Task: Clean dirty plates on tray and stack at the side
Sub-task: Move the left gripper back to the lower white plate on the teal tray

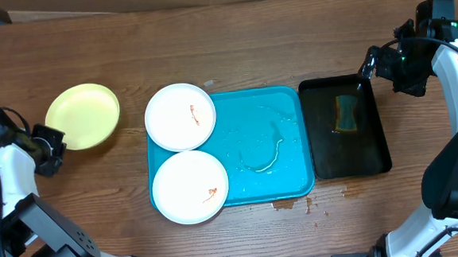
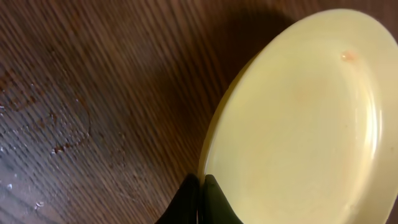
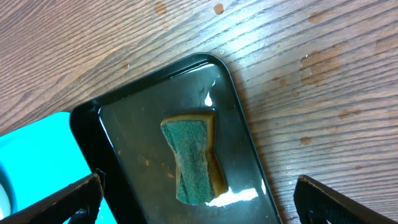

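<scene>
Pinching the rim of the yellow-green plate [image 2: 298,124], the left claw [image 2: 200,202] sits left of the tray [image 1: 262,150], where two smeared white plates [image 1: 180,116] [image 1: 189,187] lie; the right claw [image 3: 199,190] hangs wide open over the sponge [image 3: 194,160] in the black tray [image 3: 124,124].

- Overhead camera looks straight down on the whole table [image 1: 231,33].
- Left wrist camera sits close over the yellow plate [image 2: 298,124], seen at overhead's left.
- Right wrist camera looks down at the black tray [image 3: 134,162], seen at overhead's right.
</scene>
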Controlling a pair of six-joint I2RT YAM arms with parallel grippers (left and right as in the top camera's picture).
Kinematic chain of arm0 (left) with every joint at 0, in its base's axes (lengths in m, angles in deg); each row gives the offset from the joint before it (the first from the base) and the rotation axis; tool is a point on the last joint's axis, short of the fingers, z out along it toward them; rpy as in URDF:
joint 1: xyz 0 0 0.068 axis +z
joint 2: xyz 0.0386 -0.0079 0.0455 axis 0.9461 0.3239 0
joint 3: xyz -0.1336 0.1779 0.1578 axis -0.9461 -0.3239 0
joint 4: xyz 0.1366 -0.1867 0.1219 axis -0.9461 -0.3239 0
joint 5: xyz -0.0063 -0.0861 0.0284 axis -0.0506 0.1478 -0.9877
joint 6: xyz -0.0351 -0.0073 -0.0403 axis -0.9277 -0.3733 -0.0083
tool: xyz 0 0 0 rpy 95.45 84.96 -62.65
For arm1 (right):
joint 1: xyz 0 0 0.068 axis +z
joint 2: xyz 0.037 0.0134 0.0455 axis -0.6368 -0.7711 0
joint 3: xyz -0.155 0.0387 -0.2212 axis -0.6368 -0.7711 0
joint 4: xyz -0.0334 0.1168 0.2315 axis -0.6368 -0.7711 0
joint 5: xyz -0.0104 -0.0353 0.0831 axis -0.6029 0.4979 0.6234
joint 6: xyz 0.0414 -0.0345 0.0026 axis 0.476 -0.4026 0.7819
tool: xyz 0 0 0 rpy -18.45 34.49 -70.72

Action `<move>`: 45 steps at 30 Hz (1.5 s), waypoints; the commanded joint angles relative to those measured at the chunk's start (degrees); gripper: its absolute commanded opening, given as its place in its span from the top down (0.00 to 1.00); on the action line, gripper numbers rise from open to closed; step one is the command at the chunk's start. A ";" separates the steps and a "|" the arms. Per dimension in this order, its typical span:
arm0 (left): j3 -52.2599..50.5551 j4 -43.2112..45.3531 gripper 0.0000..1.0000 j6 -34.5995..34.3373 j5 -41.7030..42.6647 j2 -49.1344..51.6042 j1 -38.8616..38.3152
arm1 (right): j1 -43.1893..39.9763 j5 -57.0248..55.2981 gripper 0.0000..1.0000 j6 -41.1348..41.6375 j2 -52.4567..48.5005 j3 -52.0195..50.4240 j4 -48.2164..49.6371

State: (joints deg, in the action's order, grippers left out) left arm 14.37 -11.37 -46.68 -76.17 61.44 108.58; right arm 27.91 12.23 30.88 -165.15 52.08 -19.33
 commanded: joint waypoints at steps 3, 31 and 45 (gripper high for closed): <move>-5.42 6.25 0.96 -1.62 -2.21 -1.38 -0.92 | 0.00 0.22 0.00 0.00 1.81 0.68 0.20; 4.07 -14.40 0.08 21.31 44.13 -2.78 -8.52 | 0.00 0.22 0.00 0.00 1.81 0.68 0.20; 8.83 -46.95 0.05 13.38 1.53 -9.99 -30.10 | 0.00 0.22 0.00 0.00 1.81 0.68 0.20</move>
State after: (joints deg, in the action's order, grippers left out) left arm 24.04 -56.44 -30.81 -67.87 53.35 81.74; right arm 27.91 12.21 30.91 -165.15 52.08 -19.33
